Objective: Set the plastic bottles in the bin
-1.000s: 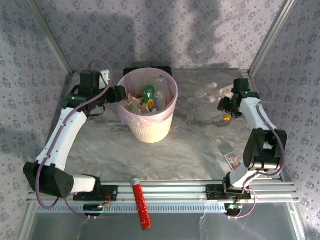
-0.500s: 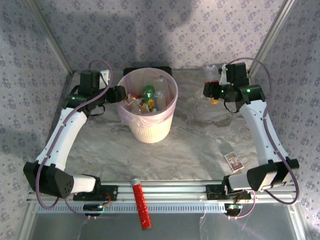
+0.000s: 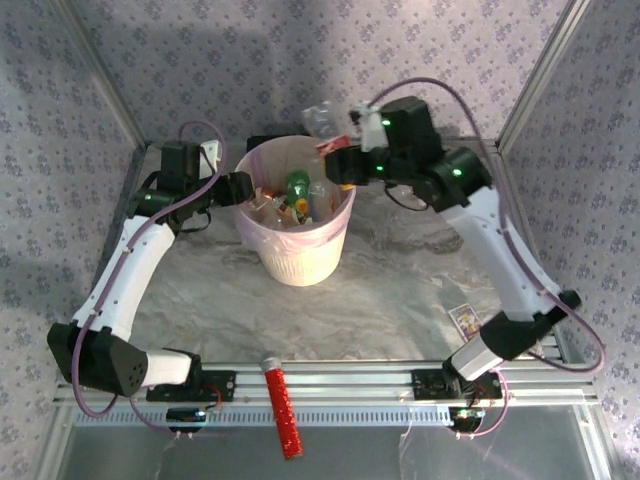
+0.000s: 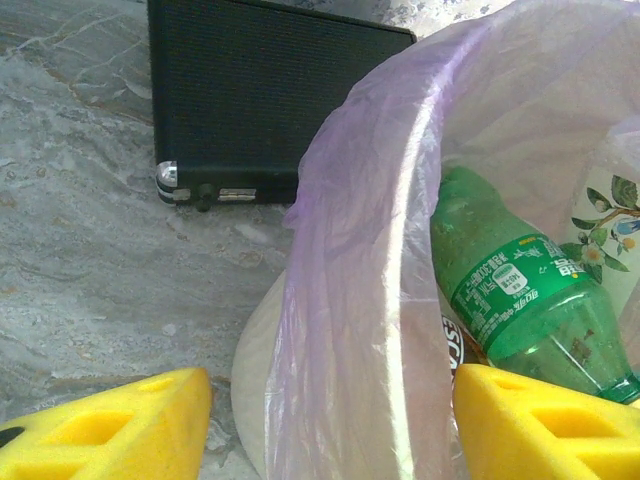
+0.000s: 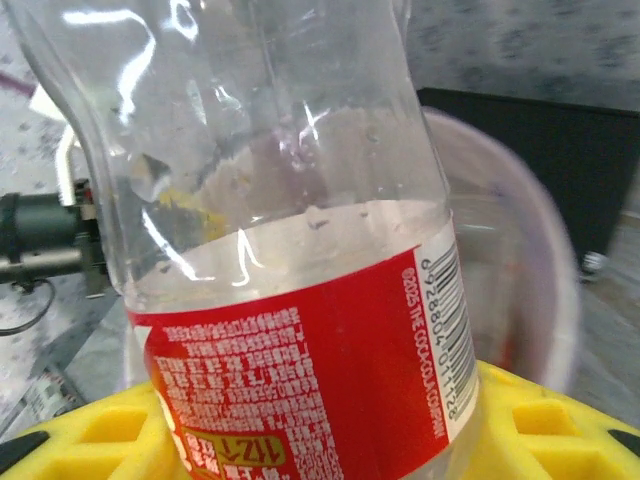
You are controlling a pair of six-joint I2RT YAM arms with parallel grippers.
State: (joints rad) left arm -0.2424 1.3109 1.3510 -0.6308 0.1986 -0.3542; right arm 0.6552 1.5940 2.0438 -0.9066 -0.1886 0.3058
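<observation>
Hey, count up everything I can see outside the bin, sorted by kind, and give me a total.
Bottle, held in the right end effector: 1
Bottle, on the table: 1
Red tube: 1
Card: 1
Black case: 1
Total: 5

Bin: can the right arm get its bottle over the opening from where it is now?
Probably yes. The right gripper holds the red-labelled bottle right by the far rim of the bin, with nothing between them; the left gripper is open around the left-hand rim, clear of that path.
</observation>
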